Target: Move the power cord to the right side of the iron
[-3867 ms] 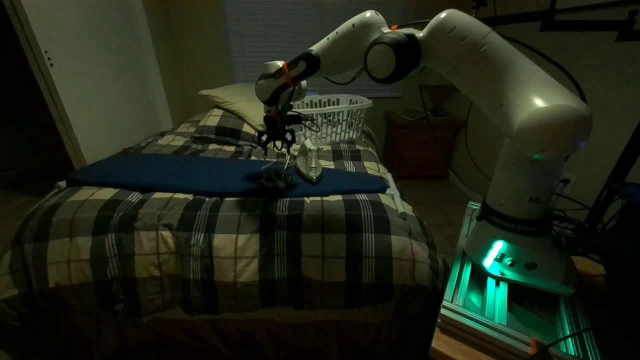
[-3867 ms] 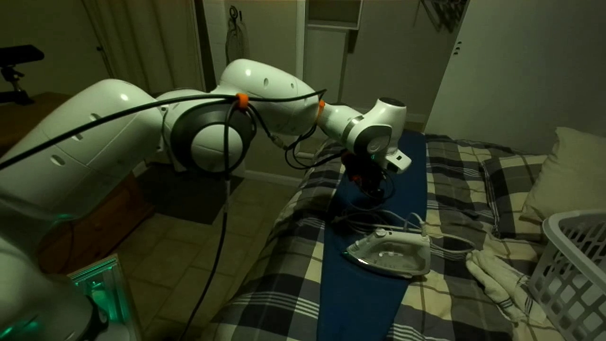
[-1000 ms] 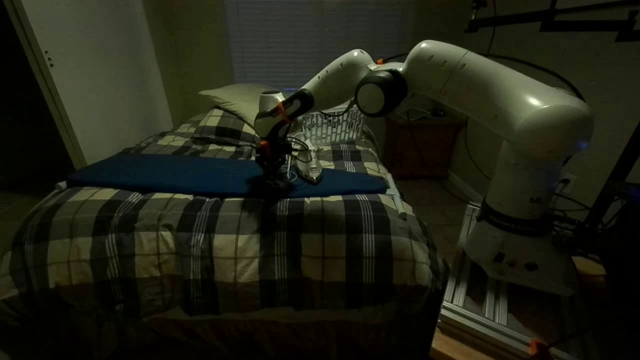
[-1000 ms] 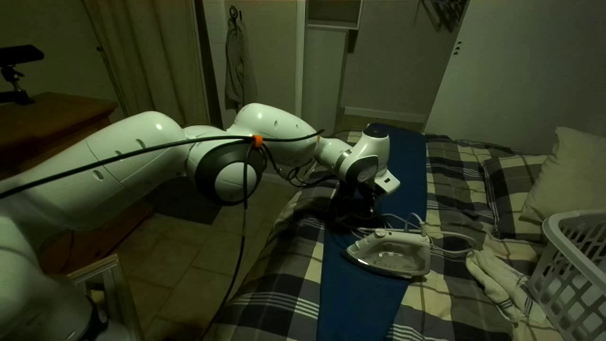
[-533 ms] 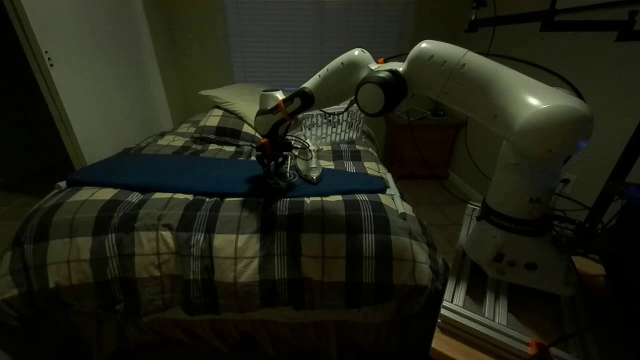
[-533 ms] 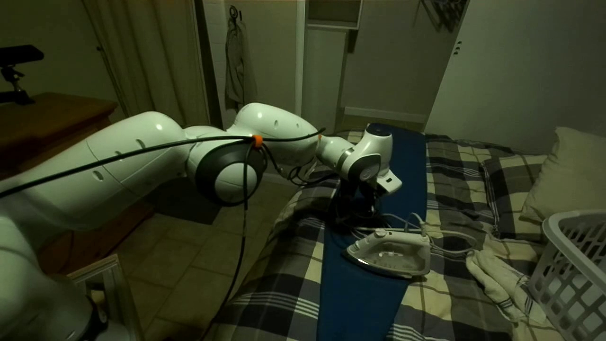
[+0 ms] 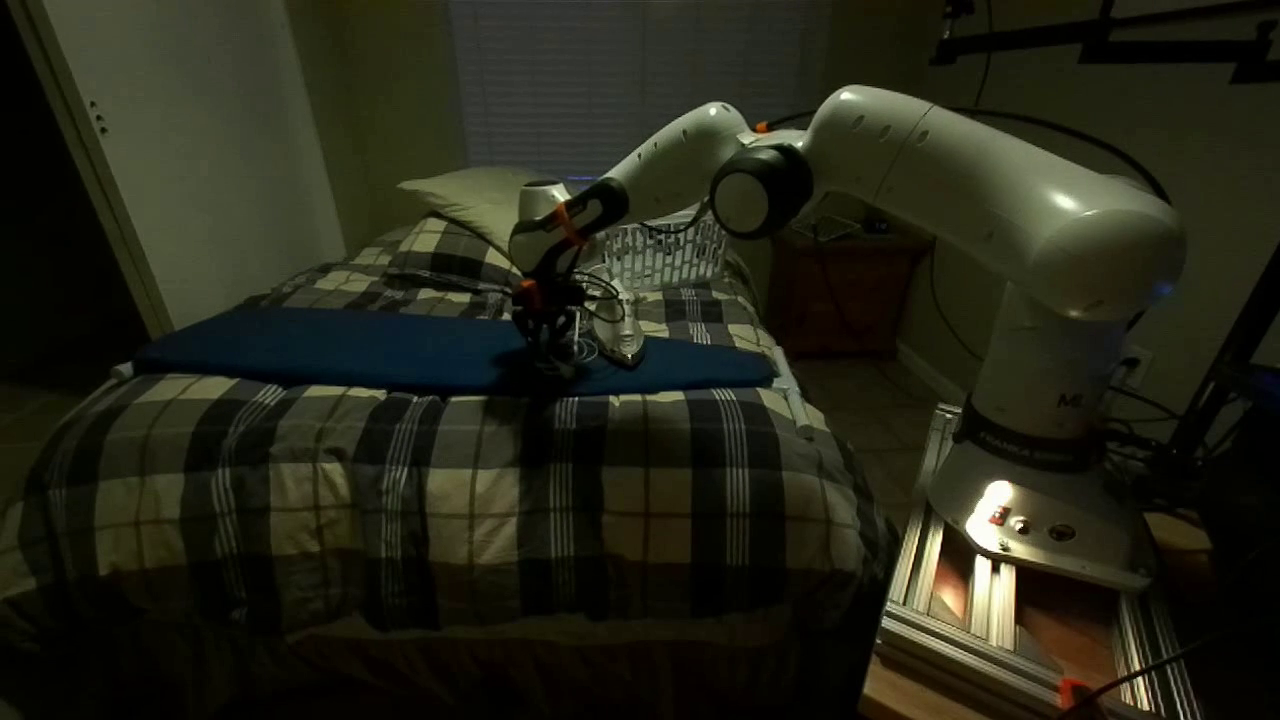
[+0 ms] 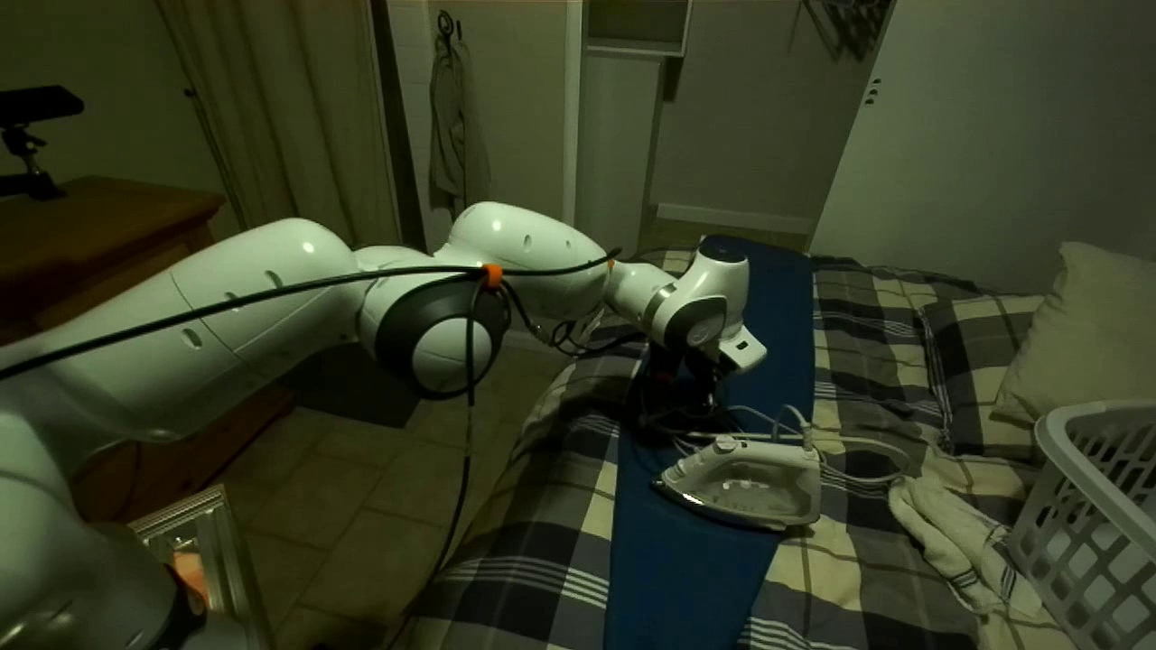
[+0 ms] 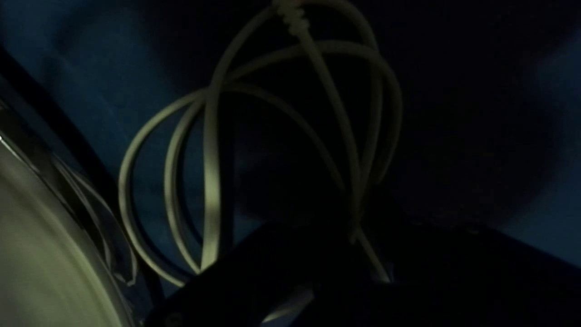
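The pale iron (image 8: 754, 478) lies on a blue board, its tip toward the board's near edge; in the wrist view its pale body (image 9: 41, 259) fills the lower left. From its heel runs the whitish power cord (image 8: 808, 435), which lies in loops beside it. Those cord loops (image 9: 212, 190) fill the middle of the wrist view. Over them, low at the board, is my gripper (image 7: 550, 360), beside the iron. Several strands run into a narrow gap between the dark fingers of the gripper (image 9: 361, 213). Shadow hides whether the fingers press on them.
The blue board (image 8: 695, 578) lies across a plaid bed (image 7: 440, 500). A white slatted basket (image 8: 1111, 478), a white rolled cloth (image 8: 957, 542) and a pillow (image 8: 1084, 334) are on the bed beyond the iron.
Since about four seconds ago my arm has come down onto the cord loops. Over the last second the fingers have drawn closer together; the iron has stayed in place.
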Motion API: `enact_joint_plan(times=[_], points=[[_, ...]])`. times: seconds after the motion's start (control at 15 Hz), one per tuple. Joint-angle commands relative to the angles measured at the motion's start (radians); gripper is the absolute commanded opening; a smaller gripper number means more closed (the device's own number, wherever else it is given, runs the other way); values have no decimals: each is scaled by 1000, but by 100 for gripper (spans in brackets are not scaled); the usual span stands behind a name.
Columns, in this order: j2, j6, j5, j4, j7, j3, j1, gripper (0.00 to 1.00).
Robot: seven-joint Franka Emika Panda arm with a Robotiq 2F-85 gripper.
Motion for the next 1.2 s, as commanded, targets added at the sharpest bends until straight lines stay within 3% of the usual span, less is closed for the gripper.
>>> enact_joint_plan(times=[0.0,0.13,0.2,0.4,1.13], points=[[45,-31,-4,68,29,-4,-7,3],[51,-36,-6,73,37,-7,-8,0],[52,-41,-4,74,39,-5,-9,4],[25,-72,-1,66,45,0,-9,5],[-177,-153,-60,-15,85,-110,81,5]])
